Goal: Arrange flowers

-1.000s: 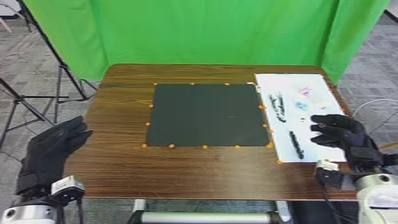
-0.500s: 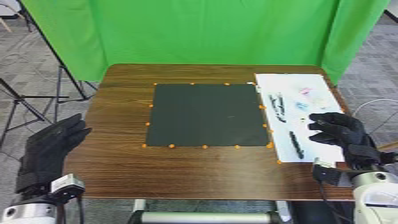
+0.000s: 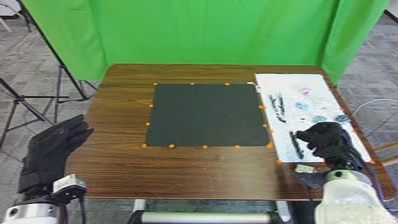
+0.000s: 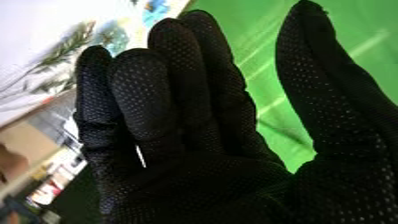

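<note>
At the table's left edge we noted the left hand [image 3: 49, 150] empty, fingers extended and thumb apart, with the dark mat [image 3: 206, 115] bare at centre. On the white sheet [image 3: 266, 86] to its right lay dark sprigs [image 3: 278, 107] and the pink flower [image 3: 306, 92], then blue blooms [image 3: 342, 118], the right hand [image 3: 324, 142] above the near end, fingers partly curled, thumb apart, holding nothing. We judged a first pick wanted one stem pinched lightly, lifted clear of its neighbours.
</note>
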Controlling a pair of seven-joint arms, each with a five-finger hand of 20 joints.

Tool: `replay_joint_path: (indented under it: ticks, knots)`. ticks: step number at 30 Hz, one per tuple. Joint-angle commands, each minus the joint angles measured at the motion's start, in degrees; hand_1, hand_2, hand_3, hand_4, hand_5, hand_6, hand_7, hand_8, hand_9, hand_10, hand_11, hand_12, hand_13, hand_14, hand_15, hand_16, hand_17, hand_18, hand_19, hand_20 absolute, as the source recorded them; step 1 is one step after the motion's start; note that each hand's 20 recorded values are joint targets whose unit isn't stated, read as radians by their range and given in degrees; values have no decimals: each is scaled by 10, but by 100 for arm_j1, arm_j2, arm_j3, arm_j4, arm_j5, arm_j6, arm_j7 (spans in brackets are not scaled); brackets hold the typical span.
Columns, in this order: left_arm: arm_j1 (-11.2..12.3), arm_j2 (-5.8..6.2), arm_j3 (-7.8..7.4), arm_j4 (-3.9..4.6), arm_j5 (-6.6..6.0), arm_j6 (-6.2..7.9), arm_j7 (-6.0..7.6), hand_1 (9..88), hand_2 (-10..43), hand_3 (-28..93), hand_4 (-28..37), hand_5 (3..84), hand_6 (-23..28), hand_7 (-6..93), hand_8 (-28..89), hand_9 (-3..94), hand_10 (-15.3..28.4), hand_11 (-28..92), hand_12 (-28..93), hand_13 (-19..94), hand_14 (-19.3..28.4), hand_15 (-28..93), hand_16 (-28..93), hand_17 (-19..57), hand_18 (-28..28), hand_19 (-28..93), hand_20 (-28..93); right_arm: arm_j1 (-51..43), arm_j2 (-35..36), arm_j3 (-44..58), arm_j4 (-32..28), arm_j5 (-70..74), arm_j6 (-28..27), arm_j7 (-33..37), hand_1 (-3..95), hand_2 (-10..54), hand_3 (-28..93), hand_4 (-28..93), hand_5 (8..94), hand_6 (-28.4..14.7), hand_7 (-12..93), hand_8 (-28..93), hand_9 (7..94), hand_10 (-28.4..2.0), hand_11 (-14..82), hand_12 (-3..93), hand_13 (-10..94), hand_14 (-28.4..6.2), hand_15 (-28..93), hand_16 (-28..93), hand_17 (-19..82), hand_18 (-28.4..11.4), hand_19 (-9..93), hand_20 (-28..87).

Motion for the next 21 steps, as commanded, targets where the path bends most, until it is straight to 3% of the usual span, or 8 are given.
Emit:
replay_joint_path:
  ticks: [1, 2, 7, 11, 18, 19, 21]
  knots:
    - [42, -7, 16, -12, -4, -29, -6, 273, 50, 818, -144, 484, 142, 126, -83, 405, 212, 319, 90, 278, 279, 539, -101, -94, 214, 560, 127, 238, 145, -316, 204, -1520, -485, 354, 333, -77, 798, -249, 605, -79, 382, -140, 617, -189, 556, 266, 600, -146, 776, 232, 327, -221, 858, 103]
    - [17, -50, 1, -9, 44, -70, -74, 273, 49, 818, -144, 484, 142, 127, -83, 405, 212, 319, 90, 278, 279, 539, -101, -94, 214, 561, 127, 277, 174, -374, 241, -1621, -545, 409, 333, -78, 797, -250, 606, -81, 381, -140, 617, -190, 556, 265, 600, -147, 775, 232, 328, -224, 861, 101]
    - [-30, -39, 39, -4, 44, -79, -62, 273, 50, 818, -144, 484, 142, 129, -84, 406, 213, 321, 90, 279, 281, 542, -102, -94, 214, 560, 127, 424, 236, -644, 461, -2025, -875, 631, 334, -83, 795, -250, 613, -86, 370, -136, 620, -199, 552, 264, 600, -153, 774, 231, 334, -230, 871, 86]
    - [-93, -99, 27, 1, 120, -129, -169, 272, 50, 818, -143, 484, 142, 130, -84, 407, 213, 322, 91, 280, 280, 542, -103, -95, 214, 560, 127, 472, 179, -781, 629, -2126, -946, 703, 337, -85, 793, -250, 618, -90, 365, -131, 622, -201, 551, 263, 603, -155, 773, 229, 336, -233, 876, 72]
    - [-114, -129, 42, 2, 152, -146, -200, 272, 50, 819, -143, 484, 142, 132, -84, 408, 213, 324, 91, 279, 280, 542, -103, -95, 215, 561, 128, 586, 152, -850, 898, -2255, -1160, 730, 339, -88, 792, -250, 622, -91, 363, -125, 623, -203, 550, 263, 603, -155, 771, 228, 337, -234, 883, 50]
    - [-97, -22, 66, 8, 56, -98, -108, 272, 50, 818, -144, 484, 142, 133, -84, 408, 213, 324, 91, 279, 280, 542, -103, -96, 215, 561, 129, 606, 152, -861, 913, -2246, -1201, 737, 340, -88, 791, -250, 622, -91, 363, -125, 622, -204, 550, 264, 603, -156, 771, 228, 337, -234, 884, 46]
    - [-123, -10, 89, 5, 50, -84, -101, 273, 50, 819, -144, 484, 143, 133, -85, 408, 213, 324, 91, 279, 280, 543, -103, -96, 216, 561, 129, 623, 157, -882, 965, -2288, -1243, 729, 341, -89, 792, -250, 622, -92, 363, -124, 622, -205, 550, 263, 603, -156, 771, 228, 337, -234, 886, 40]
